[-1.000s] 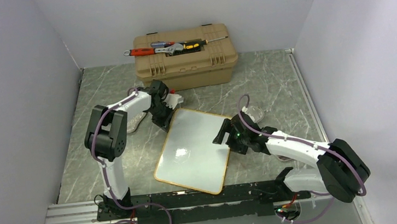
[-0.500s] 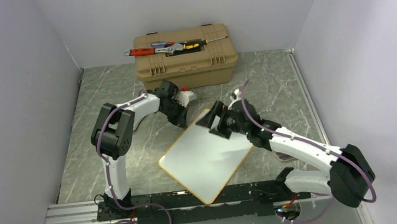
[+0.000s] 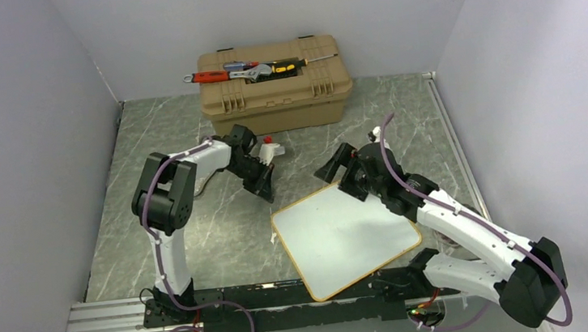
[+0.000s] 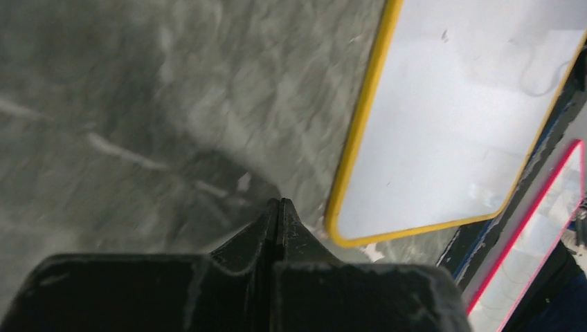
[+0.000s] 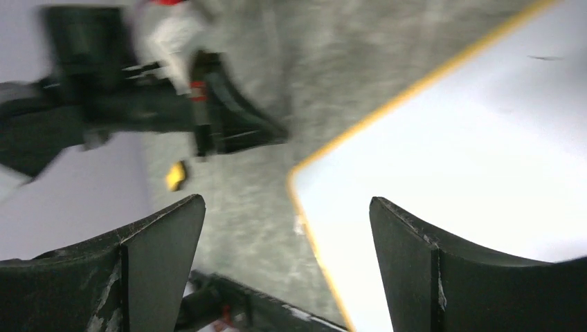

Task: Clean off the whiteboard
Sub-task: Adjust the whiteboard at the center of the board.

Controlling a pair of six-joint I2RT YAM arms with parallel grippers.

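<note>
We're looking at two matching units here: the left arm (image 3: 202,156) and right arm (image 3: 469,226) both have smooth white shells with chunky black joints. Purple cables (image 3: 387,150) loop along each one. The left gripper (image 4: 279,207) and right gripper (image 5: 287,207) are matte black wedges, and pretty scuffed up.

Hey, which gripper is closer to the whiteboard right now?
Left, it seems. The right gripper hangs open well above the far edge of the whiteboard; the left gripper, shut, is over the table just beyond the board's left corner.
</note>
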